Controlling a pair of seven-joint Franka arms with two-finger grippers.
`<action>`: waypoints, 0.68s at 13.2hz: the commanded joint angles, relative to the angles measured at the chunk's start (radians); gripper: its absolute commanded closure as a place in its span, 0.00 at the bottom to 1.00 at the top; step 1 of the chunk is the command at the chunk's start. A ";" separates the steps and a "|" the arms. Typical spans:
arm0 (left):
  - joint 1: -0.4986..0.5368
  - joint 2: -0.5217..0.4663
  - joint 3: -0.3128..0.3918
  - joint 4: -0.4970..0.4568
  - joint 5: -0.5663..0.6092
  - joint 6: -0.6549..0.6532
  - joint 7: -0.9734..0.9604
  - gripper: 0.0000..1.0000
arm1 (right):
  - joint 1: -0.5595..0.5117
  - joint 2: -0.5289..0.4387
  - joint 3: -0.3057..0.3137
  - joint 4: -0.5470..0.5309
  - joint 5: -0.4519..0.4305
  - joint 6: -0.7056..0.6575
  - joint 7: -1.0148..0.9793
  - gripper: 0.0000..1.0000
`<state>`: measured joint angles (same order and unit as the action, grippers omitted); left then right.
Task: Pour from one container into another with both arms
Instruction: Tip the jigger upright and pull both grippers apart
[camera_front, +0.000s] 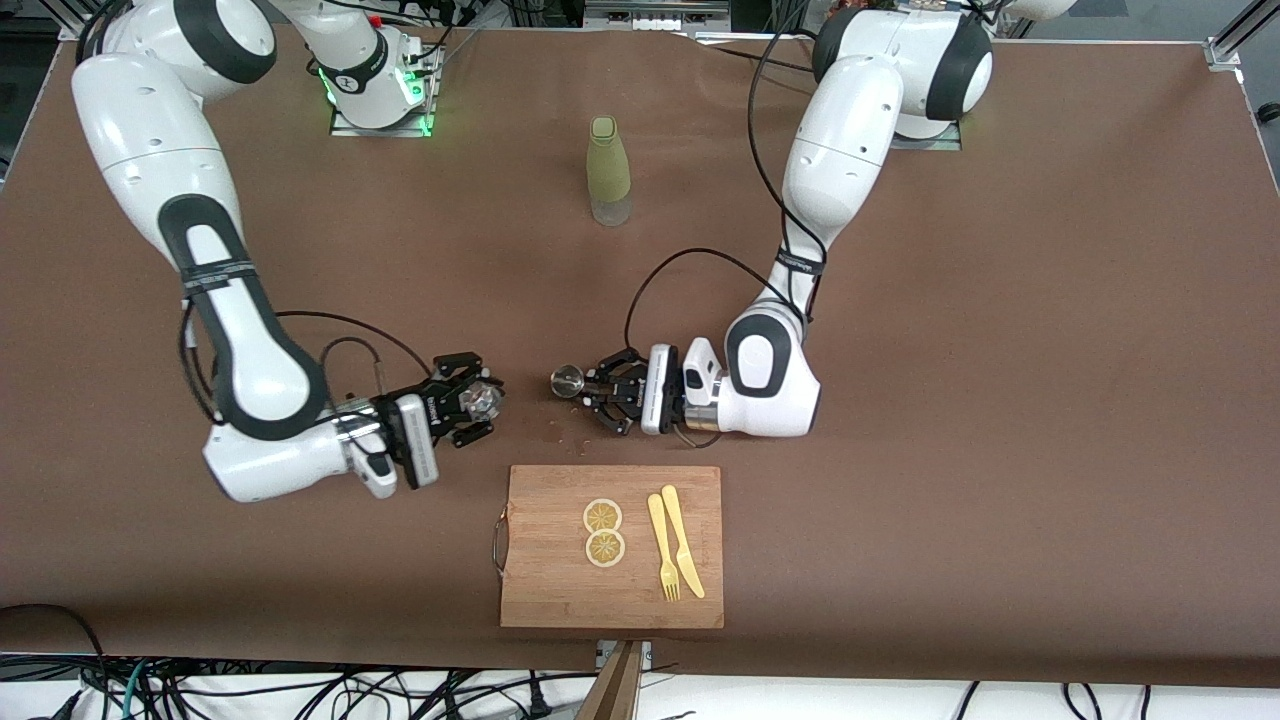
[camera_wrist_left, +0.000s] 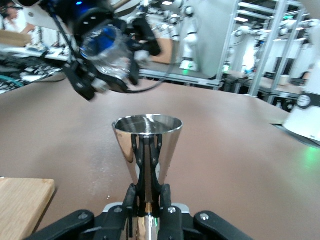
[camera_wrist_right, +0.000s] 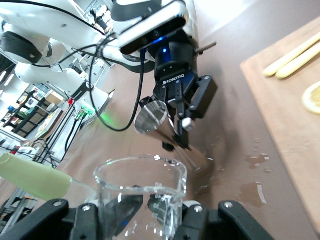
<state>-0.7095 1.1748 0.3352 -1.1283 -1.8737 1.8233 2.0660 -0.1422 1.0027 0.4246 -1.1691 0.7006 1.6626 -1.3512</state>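
Note:
My left gripper (camera_front: 592, 386) is shut on a shiny metal jigger (camera_front: 568, 381), which sticks out past the fingertips with its mouth toward the right arm's end of the table. In the left wrist view the jigger (camera_wrist_left: 146, 145) rises from the left gripper (camera_wrist_left: 147, 196). My right gripper (camera_front: 468, 402) is shut on a clear glass beaker (camera_front: 484, 399), whose mouth points toward the jigger. A short gap lies between the two containers. The right wrist view shows the beaker (camera_wrist_right: 142, 192) in the right gripper (camera_wrist_right: 142, 217), with the jigger (camera_wrist_right: 152, 119) farther off. Both hover low over the table.
A wooden cutting board (camera_front: 560, 595) lies nearer the front camera, bearing two lemon slices (camera_front: 603, 516), a yellow fork (camera_front: 662, 548) and knife (camera_front: 684, 540). A pale green bottle (camera_front: 608, 170) stands between the arm bases. Small wet spots (camera_front: 575, 440) mark the table under the jigger.

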 joint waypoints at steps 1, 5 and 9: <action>0.047 -0.015 0.018 -0.065 -0.036 -0.149 0.143 1.00 | -0.036 0.007 -0.015 0.014 0.033 -0.003 -0.103 0.95; 0.114 -0.020 0.114 -0.119 0.019 -0.431 0.227 1.00 | -0.066 0.008 -0.114 0.009 0.140 0.014 -0.308 0.95; 0.278 -0.145 0.091 -0.199 0.325 -0.519 0.319 1.00 | -0.065 0.011 -0.173 -0.043 0.201 0.014 -0.523 0.95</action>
<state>-0.5029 1.1306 0.4585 -1.2376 -1.6737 1.3398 2.3187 -0.2089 1.0205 0.2585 -1.1888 0.8740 1.6776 -1.7985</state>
